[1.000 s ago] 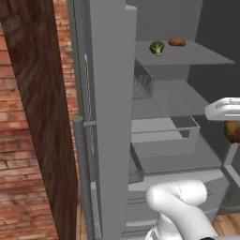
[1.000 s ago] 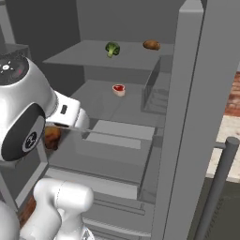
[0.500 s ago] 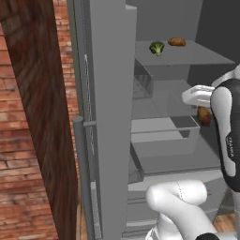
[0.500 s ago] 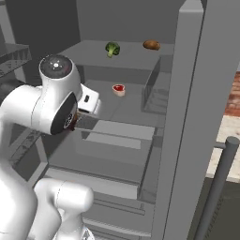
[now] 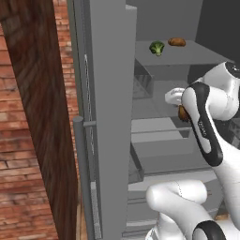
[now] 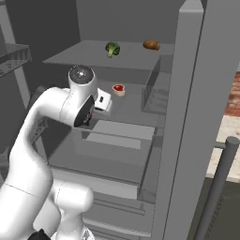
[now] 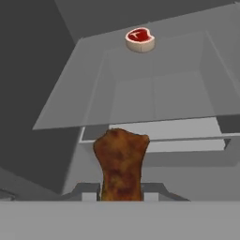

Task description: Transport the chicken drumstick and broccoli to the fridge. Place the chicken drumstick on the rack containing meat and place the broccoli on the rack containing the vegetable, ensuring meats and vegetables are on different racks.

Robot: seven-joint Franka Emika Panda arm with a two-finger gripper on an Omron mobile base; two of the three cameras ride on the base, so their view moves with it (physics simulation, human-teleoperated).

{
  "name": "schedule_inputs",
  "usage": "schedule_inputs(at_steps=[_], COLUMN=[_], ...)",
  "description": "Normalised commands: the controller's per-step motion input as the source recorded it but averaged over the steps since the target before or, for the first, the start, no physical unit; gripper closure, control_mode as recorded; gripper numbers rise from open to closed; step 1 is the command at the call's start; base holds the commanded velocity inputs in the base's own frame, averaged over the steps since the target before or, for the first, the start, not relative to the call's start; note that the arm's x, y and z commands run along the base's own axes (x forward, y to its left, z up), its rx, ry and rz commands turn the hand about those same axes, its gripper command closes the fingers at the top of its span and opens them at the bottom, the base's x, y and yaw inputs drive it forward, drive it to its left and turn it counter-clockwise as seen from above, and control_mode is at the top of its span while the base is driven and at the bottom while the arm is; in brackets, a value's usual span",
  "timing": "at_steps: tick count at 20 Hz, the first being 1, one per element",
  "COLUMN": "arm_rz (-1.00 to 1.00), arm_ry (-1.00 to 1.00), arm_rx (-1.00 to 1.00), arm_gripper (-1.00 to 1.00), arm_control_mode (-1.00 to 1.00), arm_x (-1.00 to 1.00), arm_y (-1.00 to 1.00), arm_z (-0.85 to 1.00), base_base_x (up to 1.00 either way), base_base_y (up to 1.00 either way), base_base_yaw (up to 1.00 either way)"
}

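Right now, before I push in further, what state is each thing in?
fridge: door open.
chicken drumstick: held in the jaws, clear of the racks.
gripper: shut on the drumstick.
broccoli: lying on the top rack.
orange-brown oval: on the same rack, apart from the broccoli.
steak: lying on the rack below.

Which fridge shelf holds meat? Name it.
The middle shelf: a red steak sits on it. The top shelf carries broccoli and a brown oval.
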Motion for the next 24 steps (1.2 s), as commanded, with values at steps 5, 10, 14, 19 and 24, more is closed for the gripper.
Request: schedule_inputs(at_steps=[5, 10, 14, 19, 24], arm_rz=[0.00, 0.00, 0.01, 0.00, 0.01], arm_ry=[0.01, 0.00, 0.03, 0.00, 0.00], arm_rx=[0.00, 0.00, 0.00, 0.00, 0.00], arm_gripper=[1.00, 1.00, 1.00, 1.00, 1.00], arm_control_mode=[-1.00, -1.00, -1.00, -1.00, -1.00], arm_x=[1.00, 0.80, 0.62, 0.39, 0.27], arm_y=[-0.16, -0.19, -0.22, -0.14, -0.13], arm_z=[-0.39, -0.39, -0.31, -0.12, -0.09], base_base_x=[0.00, 0.00, 0.00, 0.00, 0.00], base_base_y=[0.00, 0.00, 0.00, 0.00, 0.00], base_base_yaw=[0.00, 0.00, 0.00, 0.00, 0.00])
